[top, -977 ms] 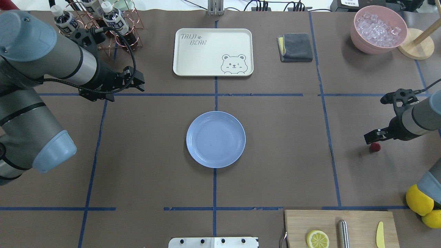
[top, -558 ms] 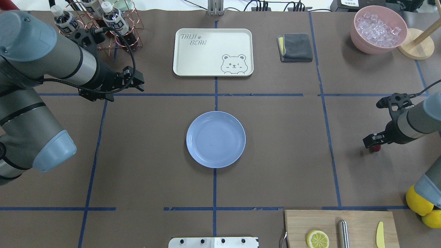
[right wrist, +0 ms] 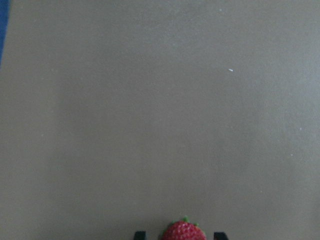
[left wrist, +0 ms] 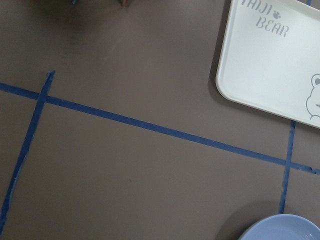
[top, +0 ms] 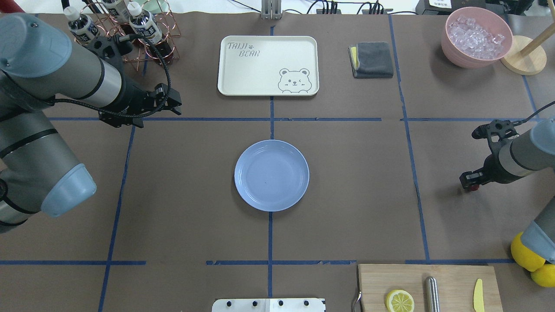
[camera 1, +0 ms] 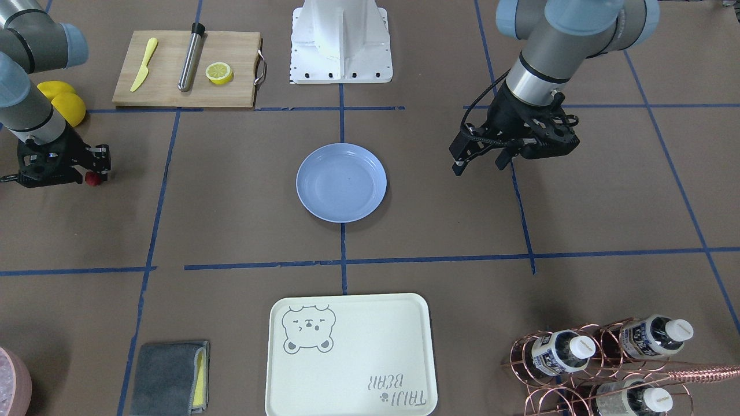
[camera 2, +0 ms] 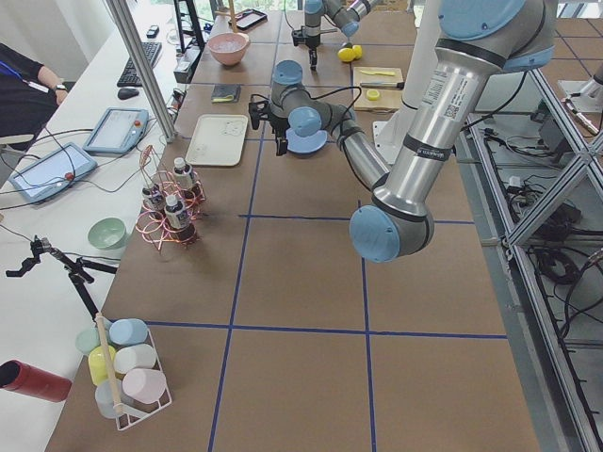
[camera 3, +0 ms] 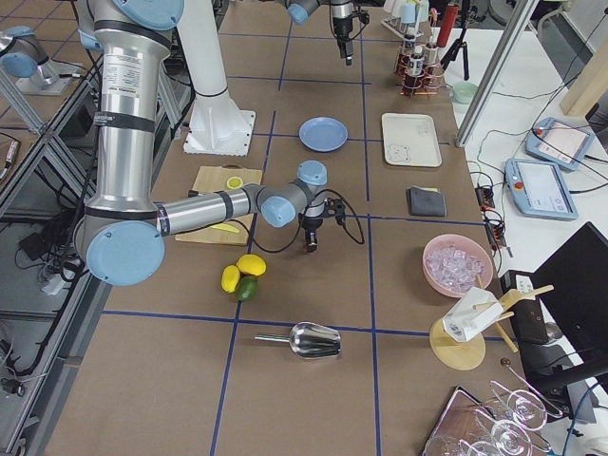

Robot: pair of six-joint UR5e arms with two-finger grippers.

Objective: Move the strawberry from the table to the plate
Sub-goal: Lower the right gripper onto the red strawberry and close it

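The strawberry (right wrist: 184, 232), small and red with a green top, lies on the brown table (top: 347, 195) at the right side. My right gripper (top: 471, 182) is low over it and closing, one fingertip on each side with gaps showing in the right wrist view. From overhead only a red sliver of the strawberry (top: 476, 188) peeks out; the front view shows the strawberry (camera 1: 92, 179) beside the right gripper (camera 1: 92, 169). The light-blue plate (top: 272, 175) sits empty at the table's centre, far from both grippers. My left gripper (top: 175, 105) hovers open and empty at the back left.
A cream bear tray (top: 268, 65) lies behind the plate, with a grey cloth (top: 372, 59) and a pink bowl of ice (top: 476, 37) further right. A copper bottle rack (top: 130, 30) stands back left. A cutting board (top: 429, 288) holds a lemon half (top: 399, 300); whole lemons (top: 528, 253) lie near the right arm.
My right gripper has shifted toward the robot and come down over the strawberry, which now shows only as a sliver from overhead. The left arm has not moved.
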